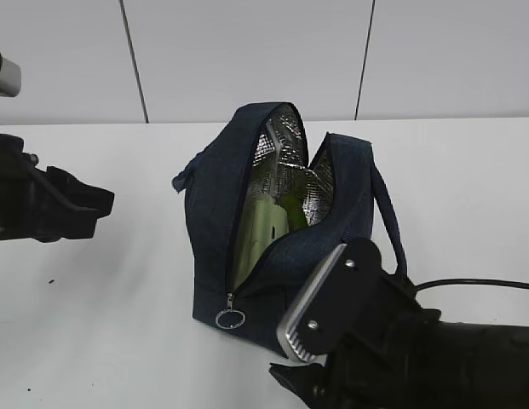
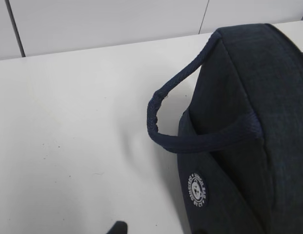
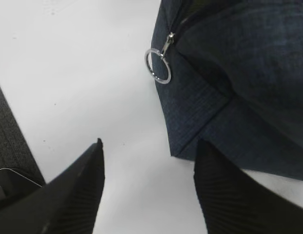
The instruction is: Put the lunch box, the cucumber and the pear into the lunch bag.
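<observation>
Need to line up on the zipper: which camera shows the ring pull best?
Right wrist view: the ring pull hangs large and unobstructed on the lunch bag. The exterior view shows it smaller, at the bag's lower front. The left wrist view misses it.

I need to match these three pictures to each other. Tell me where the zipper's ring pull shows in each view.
Exterior view: the ring pull hangs low on the front edge of the lunch bag, left of centre.
Left wrist view: not in it; only the bag's side, a handle and a round badge show.
Right wrist view: top centre, above the open right hand.
Shared landmark: the navy lunch bag.
</observation>
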